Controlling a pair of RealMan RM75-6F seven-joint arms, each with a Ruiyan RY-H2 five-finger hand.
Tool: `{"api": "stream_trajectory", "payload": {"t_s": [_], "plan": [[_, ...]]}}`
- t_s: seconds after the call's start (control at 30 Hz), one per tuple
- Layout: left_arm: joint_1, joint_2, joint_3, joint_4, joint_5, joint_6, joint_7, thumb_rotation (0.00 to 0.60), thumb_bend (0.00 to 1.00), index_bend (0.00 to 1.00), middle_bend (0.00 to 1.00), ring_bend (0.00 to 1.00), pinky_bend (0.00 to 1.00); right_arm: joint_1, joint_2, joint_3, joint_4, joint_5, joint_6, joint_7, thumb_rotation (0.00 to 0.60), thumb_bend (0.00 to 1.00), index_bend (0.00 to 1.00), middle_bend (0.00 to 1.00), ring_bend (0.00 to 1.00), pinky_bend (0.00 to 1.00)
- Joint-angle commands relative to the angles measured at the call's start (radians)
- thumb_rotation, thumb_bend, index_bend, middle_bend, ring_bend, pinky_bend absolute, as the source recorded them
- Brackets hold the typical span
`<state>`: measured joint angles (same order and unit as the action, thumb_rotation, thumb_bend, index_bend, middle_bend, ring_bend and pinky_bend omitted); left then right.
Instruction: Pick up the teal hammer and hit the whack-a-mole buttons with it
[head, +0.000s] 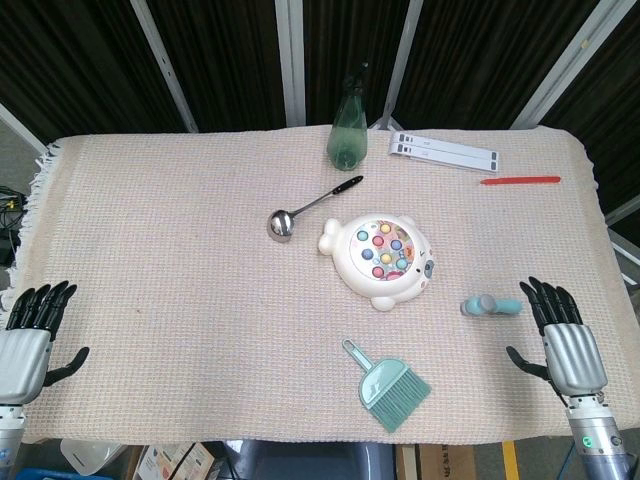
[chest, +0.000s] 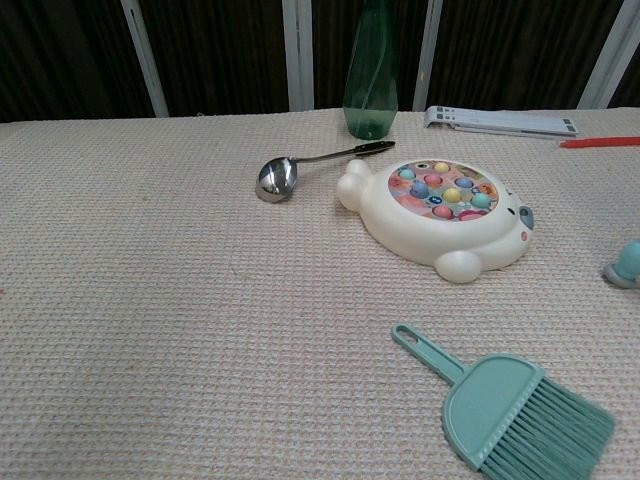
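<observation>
tablecloth (head: 180, 300): beige, fine woven grid
whack-a-mole toy (head: 380, 262): cream body, pink panel; buttons blue, yellow, green, red
hammer (head: 490, 306): teal, grey end
brush (head: 393, 388): teal
bottle (head: 348, 128): dark green, translucent
ladle (head: 282, 222): silver bowl, black handle
pen (head: 520, 180): red
hands (head: 568, 345): silver backs, black fingers

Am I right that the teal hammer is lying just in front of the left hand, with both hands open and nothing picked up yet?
Not quite: the teal hammer lies just in front of the right hand, not the left hand, as the head view shows. The rest holds: both hands are open with fingers spread, and nothing has been picked up yet.
</observation>
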<state>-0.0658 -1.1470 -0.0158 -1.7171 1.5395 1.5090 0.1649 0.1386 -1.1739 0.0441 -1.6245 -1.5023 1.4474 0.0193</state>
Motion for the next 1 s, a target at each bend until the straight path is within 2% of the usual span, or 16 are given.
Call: {"api": "stream_trajectory", "payload": {"t_s": [0.03, 0.23, 0.43, 0.63, 0.83, 1.0], "plan": [[-0.003, 0.001, 0.0, -0.006, -0.001, -0.005, 0.007, 0.6, 0.26, 0.0, 0.02, 0.0, 0.0, 0.003, -0.002, 0.001, 0.002, 0.001, -0.006, 0.002, 0.6, 0.25, 0.0, 0.05, 0.0, 0.04], [-0.001, 0.004, 0.0, -0.02, 0.001, 0.0, 0.021, 0.6, 0.26, 0.0, 0.02, 0.0, 0.0, 0.007, 0.005, 0.004, 0.007, 0.004, -0.02, 0.026, 0.6, 0.25, 0.0, 0.05, 0.0, 0.04], [0.003, 0.007, 0.004, -0.029, 0.013, 0.011, 0.029, 0.6, 0.26, 0.0, 0.02, 0.0, 0.0, 0.039, 0.043, 0.019, 0.039, 0.027, -0.089, 0.131, 0.6, 0.25, 0.0, 0.06, 0.01, 0.05], [0.008, 0.014, 0.004, -0.036, 0.031, 0.03, 0.034, 0.6, 0.26, 0.0, 0.02, 0.0, 0.0, 0.112, 0.066, 0.027, 0.144, 0.05, -0.245, 0.261, 0.6, 0.26, 0.04, 0.12, 0.04, 0.08], [0.012, 0.021, 0.008, -0.049, 0.044, 0.04, 0.048, 0.6, 0.26, 0.0, 0.02, 0.0, 0.0, 0.185, 0.033, 0.011, 0.267, 0.041, -0.388, 0.346, 0.6, 0.25, 0.12, 0.15, 0.06, 0.09], [0.015, 0.025, 0.01, -0.063, 0.051, 0.044, 0.065, 0.6, 0.26, 0.0, 0.02, 0.0, 0.0, 0.221, -0.008, -0.002, 0.346, 0.027, -0.451, 0.389, 0.6, 0.25, 0.16, 0.16, 0.07, 0.1]]}}
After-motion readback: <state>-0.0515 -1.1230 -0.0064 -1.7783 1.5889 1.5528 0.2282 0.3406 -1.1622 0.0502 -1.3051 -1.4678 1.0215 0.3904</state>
